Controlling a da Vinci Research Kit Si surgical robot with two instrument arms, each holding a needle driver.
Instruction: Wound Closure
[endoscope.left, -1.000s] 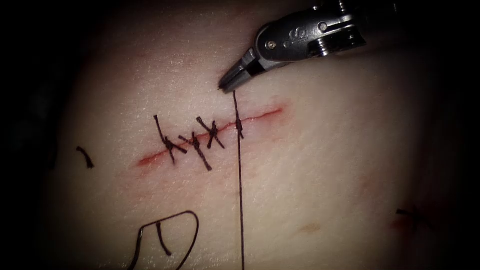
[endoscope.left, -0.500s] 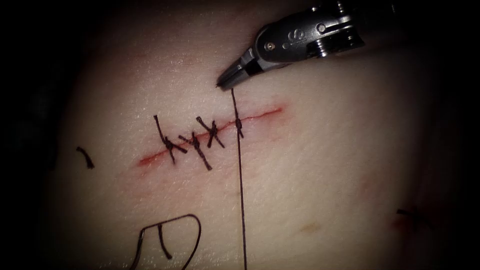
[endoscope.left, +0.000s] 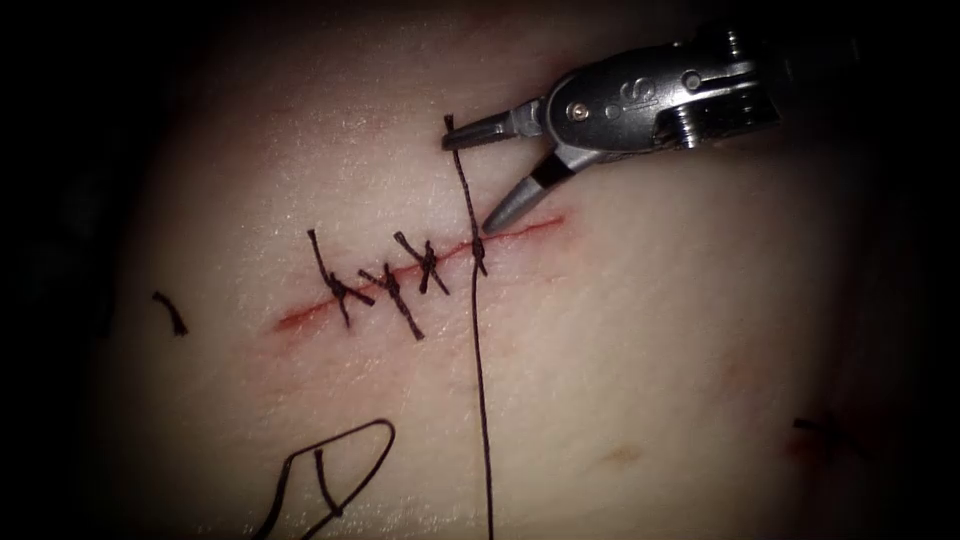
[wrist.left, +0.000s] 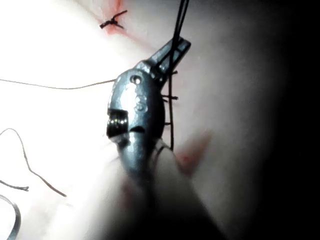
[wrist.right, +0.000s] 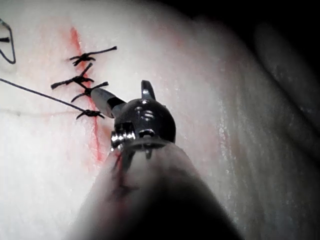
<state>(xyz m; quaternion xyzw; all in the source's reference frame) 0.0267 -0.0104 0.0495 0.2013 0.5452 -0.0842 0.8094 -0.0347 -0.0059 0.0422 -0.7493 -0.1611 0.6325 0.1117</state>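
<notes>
Our right tool has its jaws spread wide and gripping nothing. They straddle the thread just above the newest knot on the cut. Our left tool has its jaws closed on the thread, which runs taut to the newest knot. What looks like the needle lies free near the bottom-left.

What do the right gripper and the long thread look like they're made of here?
The right gripper looks like bare metal: smooth grey surfaces with bright glints and a pivot pin. It is open and holds nothing, with one tip on each side of the thread. The thread is a thin, dark, matte strand. It could be braided or a single filament, and its fibre can't be told.
</notes>
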